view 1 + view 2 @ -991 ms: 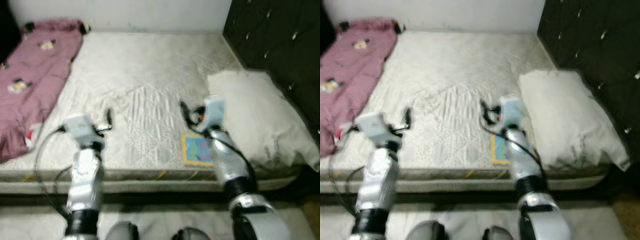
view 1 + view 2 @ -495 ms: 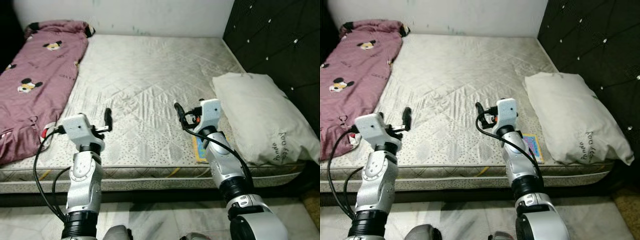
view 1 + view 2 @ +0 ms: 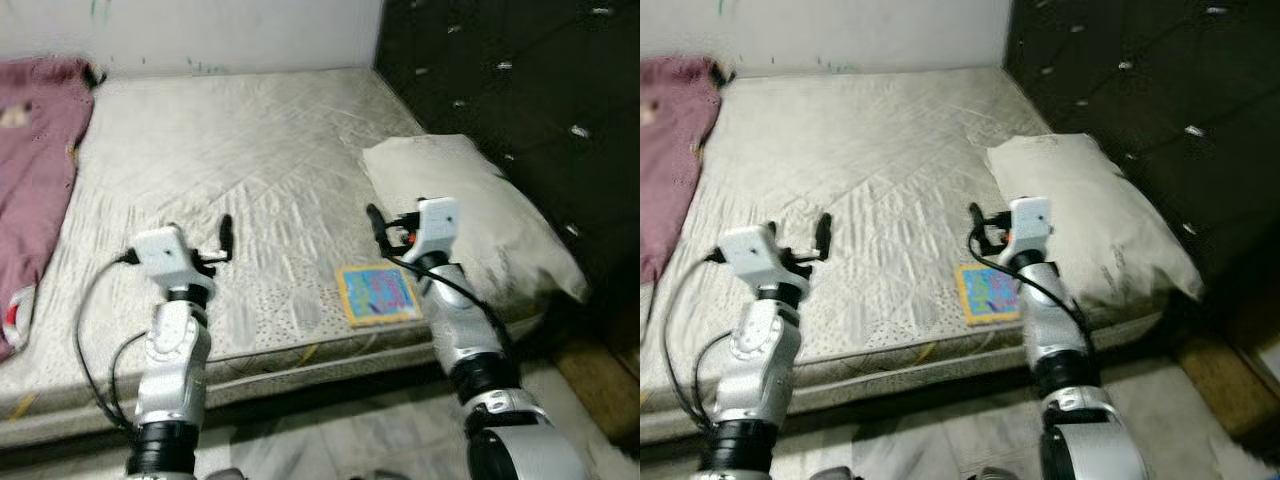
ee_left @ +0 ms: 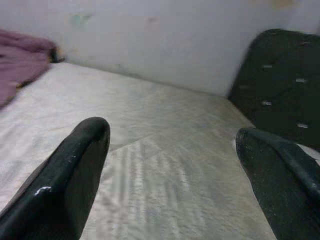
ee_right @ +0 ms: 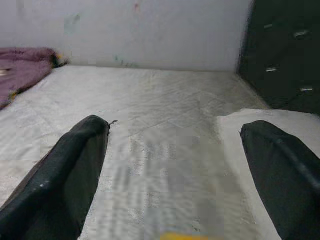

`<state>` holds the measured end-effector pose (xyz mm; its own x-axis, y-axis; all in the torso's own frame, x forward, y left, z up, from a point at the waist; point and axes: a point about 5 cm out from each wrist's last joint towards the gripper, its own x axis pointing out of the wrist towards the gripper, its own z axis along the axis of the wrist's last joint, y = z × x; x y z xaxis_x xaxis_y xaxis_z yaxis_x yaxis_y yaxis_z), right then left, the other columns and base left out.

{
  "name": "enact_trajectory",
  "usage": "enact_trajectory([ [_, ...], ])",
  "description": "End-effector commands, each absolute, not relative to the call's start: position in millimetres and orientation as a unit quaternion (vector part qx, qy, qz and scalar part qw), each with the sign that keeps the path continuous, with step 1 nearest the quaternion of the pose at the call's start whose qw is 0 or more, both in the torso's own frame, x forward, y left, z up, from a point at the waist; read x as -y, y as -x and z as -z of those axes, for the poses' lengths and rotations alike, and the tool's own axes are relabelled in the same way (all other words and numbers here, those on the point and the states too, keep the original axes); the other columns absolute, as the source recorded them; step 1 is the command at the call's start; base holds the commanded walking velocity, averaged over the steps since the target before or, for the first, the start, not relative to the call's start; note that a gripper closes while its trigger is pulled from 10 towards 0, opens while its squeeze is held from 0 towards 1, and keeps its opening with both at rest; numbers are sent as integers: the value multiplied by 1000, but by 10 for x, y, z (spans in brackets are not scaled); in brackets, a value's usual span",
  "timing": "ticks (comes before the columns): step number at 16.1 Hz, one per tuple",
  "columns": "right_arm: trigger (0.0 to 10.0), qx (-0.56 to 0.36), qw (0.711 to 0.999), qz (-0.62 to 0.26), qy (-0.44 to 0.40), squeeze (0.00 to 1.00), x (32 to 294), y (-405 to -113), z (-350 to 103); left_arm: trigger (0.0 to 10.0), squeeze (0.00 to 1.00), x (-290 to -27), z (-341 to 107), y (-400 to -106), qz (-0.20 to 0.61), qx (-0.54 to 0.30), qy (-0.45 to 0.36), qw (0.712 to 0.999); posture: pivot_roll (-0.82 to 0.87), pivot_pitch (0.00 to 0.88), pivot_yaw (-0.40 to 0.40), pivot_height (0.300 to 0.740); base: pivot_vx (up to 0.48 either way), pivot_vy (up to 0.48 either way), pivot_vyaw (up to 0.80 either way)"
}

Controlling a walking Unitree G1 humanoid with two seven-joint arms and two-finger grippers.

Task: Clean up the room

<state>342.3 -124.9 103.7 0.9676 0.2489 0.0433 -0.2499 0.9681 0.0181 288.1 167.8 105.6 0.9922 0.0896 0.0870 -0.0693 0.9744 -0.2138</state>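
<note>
Book: a small colourful picture book [image 3: 378,293] with a yellow border lies flat on the mattress [image 3: 250,170], near its front edge, just below and slightly left of the right gripper [image 3: 375,222], not touching it.
Right gripper: held above the mattress in front of the robot; in the right wrist view its two black fingers [image 5: 65,175] stand wide apart with nothing between them.
Left gripper: the left gripper [image 3: 226,232] hovers over the mattress, well apart from the book; its fingers [image 4: 70,170] are spread wide and hold nothing.
Pillow: a cream pillow [image 3: 470,210] lies just right of the right gripper, against the dark tufted headboard [image 3: 510,90]; its near corner overhangs the mattress edge.
Blanket: a pink blanket [image 3: 35,170] lies on the far left side of the mattress, well apart from the left gripper.
Mattress: pale quilted surface, bare between the two grippers; a white wall [image 3: 200,30] runs behind it.
Containers: none can be made out.
Picture: slightly blurred.
</note>
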Motion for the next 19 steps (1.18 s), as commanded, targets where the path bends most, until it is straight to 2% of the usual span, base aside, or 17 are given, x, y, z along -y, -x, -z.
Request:
enact_trajectory([
  [1,10000,19,991,-135,-10,0,1202,-3450,-1061,10000,0,-1696,-1085,-2892,-40,54,106,992,8,0,-22,740,412,0,0],
  [6,10000,19,991,-132,-11,0,1206,-3452,-1060,10000,0,-1687,-1055,-2900,-40,41,105,993,8,0,-21,740,350,0,0],
  [14,10000,15,991,-135,-14,0,1206,-3449,-1045,10000,0,-1751,-1003,-2896,-69,26,104,992,11,0,-21,740,0,0,0],
  [17,10000,22,989,-144,2,0,1188,-3448,-1062,10000,0,-1712,-1019,-2900,-58,31,106,992,8,0,-24,740,0,480,0],
  [19,10000,21,989,-145,5,0,1184,-3445,-1058,10000,0,-1718,-1021,-2897,-63,32,108,992,10,0,-26,740,0,480,800],
])
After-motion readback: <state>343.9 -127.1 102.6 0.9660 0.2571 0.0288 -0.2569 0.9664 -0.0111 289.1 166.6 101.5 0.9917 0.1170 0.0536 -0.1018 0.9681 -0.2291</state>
